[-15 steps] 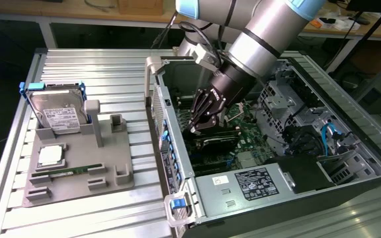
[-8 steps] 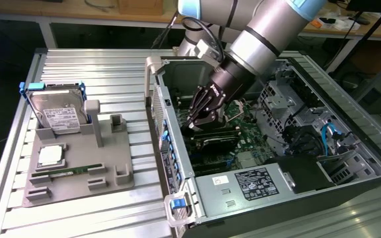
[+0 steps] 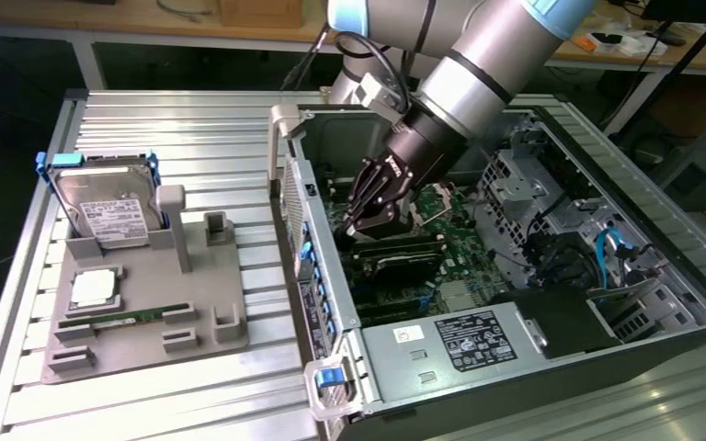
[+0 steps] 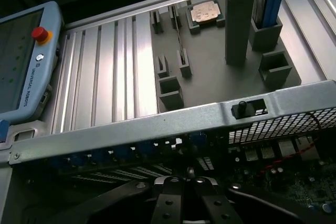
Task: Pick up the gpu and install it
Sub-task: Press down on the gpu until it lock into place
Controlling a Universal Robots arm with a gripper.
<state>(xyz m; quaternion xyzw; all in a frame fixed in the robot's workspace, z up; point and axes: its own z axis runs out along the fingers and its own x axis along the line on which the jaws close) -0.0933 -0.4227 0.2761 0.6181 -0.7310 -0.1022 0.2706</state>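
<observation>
One gripper (image 3: 371,216), jaws together, presses down inside the open computer case (image 3: 328,303) at frame centre, right on the gpu (image 3: 392,254) seated across the motherboard (image 3: 458,234). Installing looks nearly finished; seating needs straight, even downward pressure.

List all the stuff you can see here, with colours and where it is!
computer case: one, silver and black, open, on the exterior view's right
gpu: one, dark card, inside the case under the gripper
hard drive: one, silver with white label, upright in the grey holder
grey holder: one, on the slatted table
memory stick: one, green, lying in the holder
teach pendant: one, grey-blue, red button, beside the table
gripper: one, black, shut, inside the case
</observation>
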